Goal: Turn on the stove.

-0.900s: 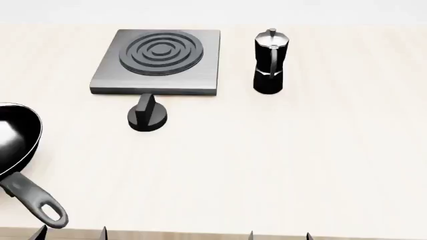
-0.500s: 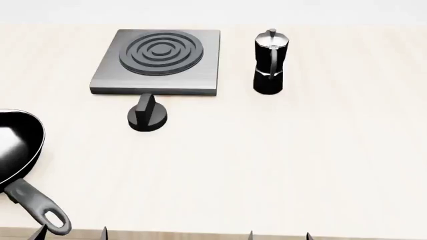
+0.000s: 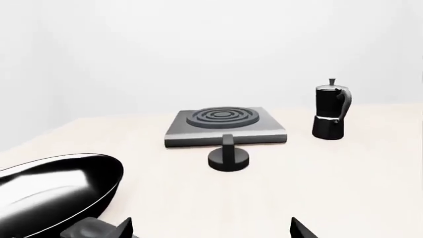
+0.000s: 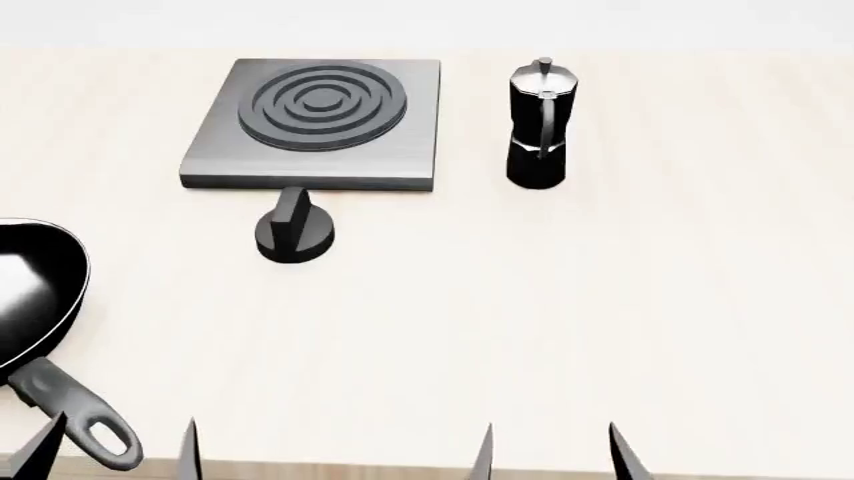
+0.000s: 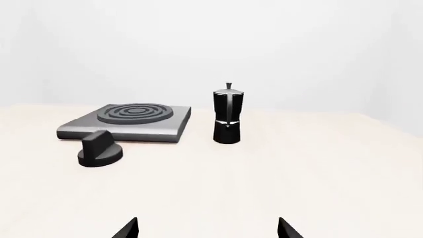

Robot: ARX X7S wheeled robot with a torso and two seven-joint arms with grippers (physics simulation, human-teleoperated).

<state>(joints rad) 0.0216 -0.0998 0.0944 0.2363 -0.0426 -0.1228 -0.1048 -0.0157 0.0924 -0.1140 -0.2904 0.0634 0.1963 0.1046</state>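
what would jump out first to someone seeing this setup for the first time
Most likely the stove, a grey slab with dark rings at the far side of the pale table, with its black knob just in front. A black moka pot stands upright to the stove's right, and a shiny black frying pan sits at the left edge, near the left gripper.

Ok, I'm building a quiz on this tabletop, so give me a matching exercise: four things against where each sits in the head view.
Things:
1. stove slab
2. knob
3. moka pot
4. frying pan

Places:
A. at the left edge, handle toward the near edge
B. far side, right of the slab
C. just in front of the slab
D. far side, left of centre

Pairs: 1-D, 2-C, 3-B, 4-A
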